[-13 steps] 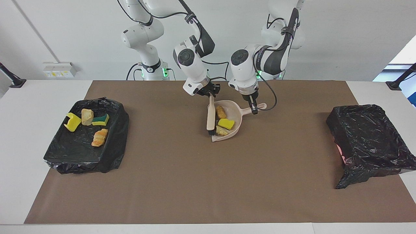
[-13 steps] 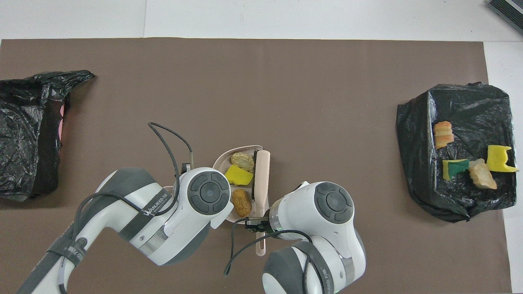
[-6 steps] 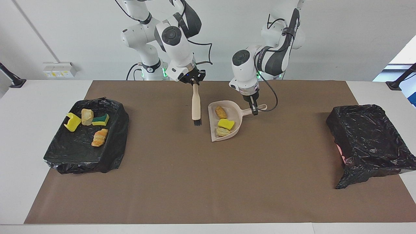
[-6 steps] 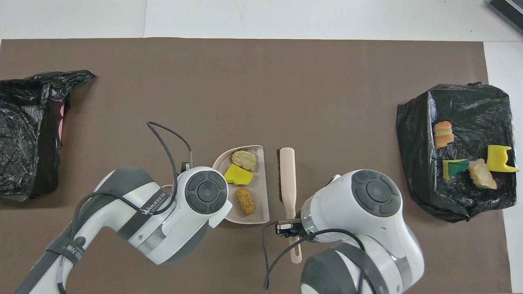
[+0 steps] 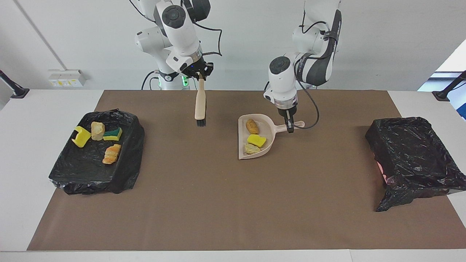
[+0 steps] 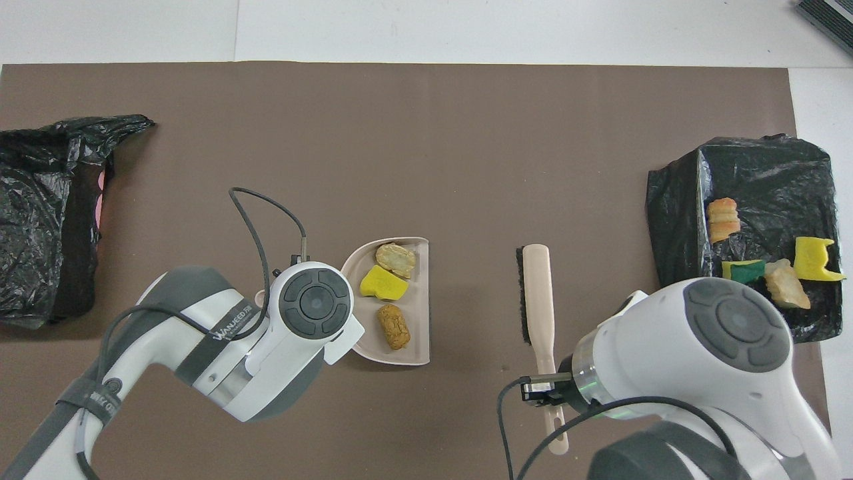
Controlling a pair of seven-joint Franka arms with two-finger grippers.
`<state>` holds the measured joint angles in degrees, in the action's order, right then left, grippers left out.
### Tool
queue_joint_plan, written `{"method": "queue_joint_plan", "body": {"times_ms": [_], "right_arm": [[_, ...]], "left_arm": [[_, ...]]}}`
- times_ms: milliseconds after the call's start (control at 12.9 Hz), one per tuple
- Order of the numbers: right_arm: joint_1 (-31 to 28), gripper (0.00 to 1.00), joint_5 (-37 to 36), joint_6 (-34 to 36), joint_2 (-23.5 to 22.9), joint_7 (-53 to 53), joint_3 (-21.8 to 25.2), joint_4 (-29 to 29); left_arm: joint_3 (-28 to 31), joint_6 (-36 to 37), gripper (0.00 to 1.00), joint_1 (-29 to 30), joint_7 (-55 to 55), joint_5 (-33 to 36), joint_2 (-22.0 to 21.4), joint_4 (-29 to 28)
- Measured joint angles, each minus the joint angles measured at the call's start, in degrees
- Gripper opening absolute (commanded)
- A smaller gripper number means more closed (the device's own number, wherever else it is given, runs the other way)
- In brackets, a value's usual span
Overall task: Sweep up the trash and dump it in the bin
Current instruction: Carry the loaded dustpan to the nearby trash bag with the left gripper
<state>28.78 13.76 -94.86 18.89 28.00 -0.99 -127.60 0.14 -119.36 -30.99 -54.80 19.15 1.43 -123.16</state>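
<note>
The beige dustpan [image 5: 265, 145] [image 6: 418, 347] sits level in the middle of the brown mat. It carries three pieces of trash: a brown chunk [image 5: 252, 126] [image 6: 393, 327], a yellow sponge piece [image 5: 256, 140] [image 6: 382, 283] and a tan chunk [image 5: 251, 148] [image 6: 395, 259]. My left gripper [image 5: 289, 126] is shut on the pan's handle; its wrist hides it in the overhead view. My right gripper [image 5: 200, 76] [image 6: 548, 388] is shut on the handle of the beige brush [image 5: 200, 106] [image 6: 537, 293]. The brush hangs bristles down above the mat, between the pan and the bin [image 5: 120, 171] [image 6: 673, 200].
That black-bagged bin at the right arm's end of the table holds several scraps [image 5: 111, 153] [image 6: 723, 220]. A second black-bagged bin [image 5: 411, 156] [image 6: 40, 220] stands at the left arm's end. Brown mat [image 5: 225, 203] covers the table between them.
My right gripper lifted the brush out of the dustpan and carried it up and toward the right arm's end. The left gripper shifted the dustpan slightly toward the left arm's end.
</note>
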Motion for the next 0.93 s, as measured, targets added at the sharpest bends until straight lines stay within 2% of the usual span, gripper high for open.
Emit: {"method": "queue_joint_plan", "body": {"times_ms": [155,387,620,930], "right_arm": [[5.6,0.0,0.0,-5.96,-0.44,5.64,-0.78,-3.34],[9.9,0.0,0.02,-13.11,-2.53,8.94,-1.14,-6.46],[14.58,0.0,0.05,-19.92,-7.8,13.93,-1.15,-6.88],[18.85,0.0,0.05,-25.81,-13.54,15.11,-1.16,-8.23]], "left_arm": [[0.23,-0.01,0.0,2.44,-2.38,-0.93,-1.45,0.51],[0.54,0.23,0.0,7.72,-8.38,-3.8,-4.7,0.79],[0.9,1.53,0.0,14.43,-16.4,-5.74,-6.99,2.81],[1.42,2.44,0.0,22.09,-21.15,-5.92,-7.08,5.46]]}}
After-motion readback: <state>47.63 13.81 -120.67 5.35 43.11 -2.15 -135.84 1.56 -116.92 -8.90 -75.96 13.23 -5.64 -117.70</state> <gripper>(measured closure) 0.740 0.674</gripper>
